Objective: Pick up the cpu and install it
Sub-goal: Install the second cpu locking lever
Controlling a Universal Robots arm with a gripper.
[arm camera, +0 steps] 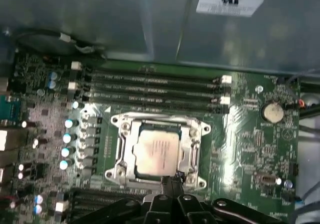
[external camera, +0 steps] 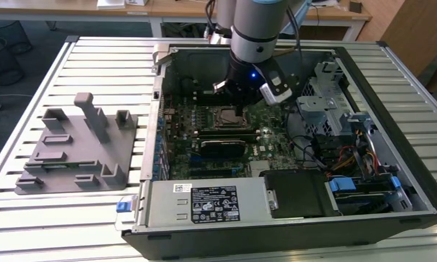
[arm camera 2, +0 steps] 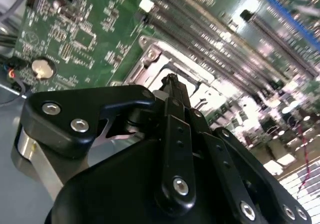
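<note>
one gripper [external camera: 241, 94] on the arm [external camera: 256, 27] hangs inside the open pc case [external camera: 393, 71], low over the motherboard [external camera: 273, 123] and over the right part of the socket [external camera: 227, 116] in the exterior view. in the first wrist view the fingertips [arm camera: 172, 179] sit together as one narrow black tip at the edge of the socket frame [arm camera: 192, 151], touching or just above it, can't tell which; nothing shows between them. in the second wrist view the same finger [arm camera 2: 172, 91] points down at the socket frame [arm camera 2: 150, 59], black linkage in front blocks the tip, so clenched or released: can't tell for sure. cpu [arm camera: 156, 154] lies flat in the socket, silver top up, seated square inside the metal frame, apart from the fingertips by a thin margin. beside the socket run four memory slots [arm camera: 155, 86], and a coin cell [arm camera: 273, 112] sits off past their end; same coin cell [arm camera 2: 42, 68] in the second wrist view. in the exterior view, drive bays and cabling [external camera: 335, 136] fill the case on the exterior view's right, power supply [external camera: 203, 202] at the near edge. outside the case, on the exterior view's left, a grey fixture block [external camera: 80, 147] rests on the slatted table [external camera: 29, 229], well apart from the arm.
</note>
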